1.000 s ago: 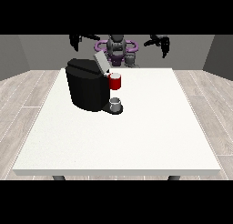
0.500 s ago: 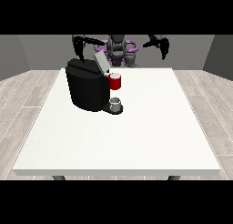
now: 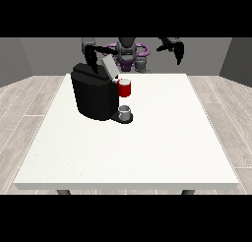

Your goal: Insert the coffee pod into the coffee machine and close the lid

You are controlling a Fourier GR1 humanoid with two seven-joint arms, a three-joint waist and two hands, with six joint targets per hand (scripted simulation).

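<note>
The black coffee machine point(image 3: 96, 96) stands on the white table point(image 3: 147, 147), left of the middle. Its grey lid point(image 3: 109, 68) is tilted up. A red thing at the machine point(image 3: 125, 87) sits at its front, under the lid. A small grey thing point(image 3: 125, 111) rests on the machine's base. The hand at the view's left point(image 3: 91, 58) hangs just above the machine's back, fingers pointing down and holding nothing. The hand at the view's right point(image 3: 176, 49) is raised beyond the table's far edge, open and apart from everything.
Another small grey thing point(image 3: 141, 64) shows at the table's far edge in front of the robot's torso point(image 3: 127, 51). The table's near and right parts are bare white surface.
The hand at the view's left has come down and inward, from out at the side to just above the machine's back. The other hand has barely moved.
</note>
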